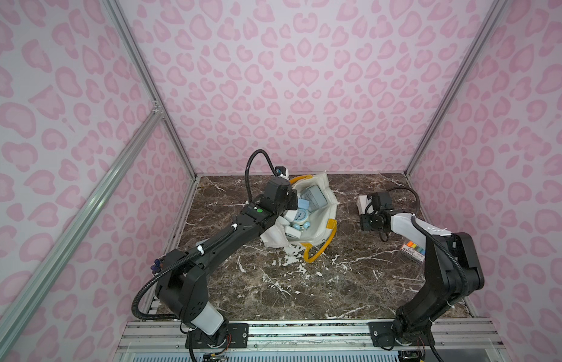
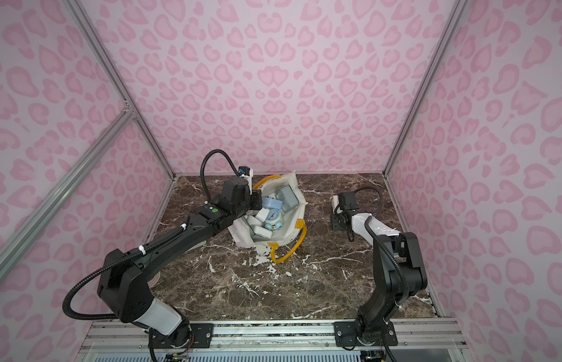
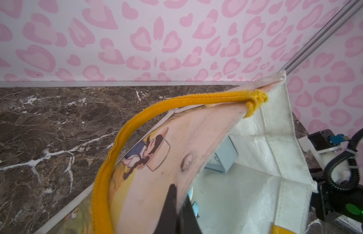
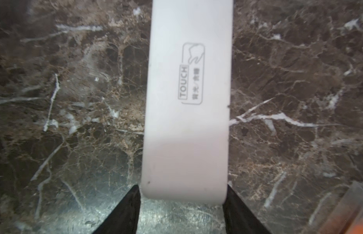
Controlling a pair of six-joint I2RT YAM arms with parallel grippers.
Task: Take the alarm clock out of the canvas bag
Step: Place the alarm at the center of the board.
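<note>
One white clock (image 4: 186, 101) already lies on the table (image 1: 273, 282), approx 3 o'clock of the canvas bag (image 1: 325, 196); a blue alarm clock (image 1: 300, 218) & others sit inside. My left gripper (image 3: 179, 208) is clamped on the bag's rim, prob. to hold the mouth open. Right gripper (image 4: 182, 189) straddles the white clock's end, jaws parted, gripping nothing.

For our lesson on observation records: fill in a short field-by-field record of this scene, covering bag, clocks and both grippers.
Surface: dark brown marble-patterned tabletop
Bag: white canvas tote with yellow strap handles, mouth open
Inside bag: round light-blue alarm clock among boxy pale clocks
Outside bag: white rectangular plastic clock, lying on the tabletop
Left gripper: shut on the tote's rim
Right gripper: open, jaws flanking the white clock's end
</note>
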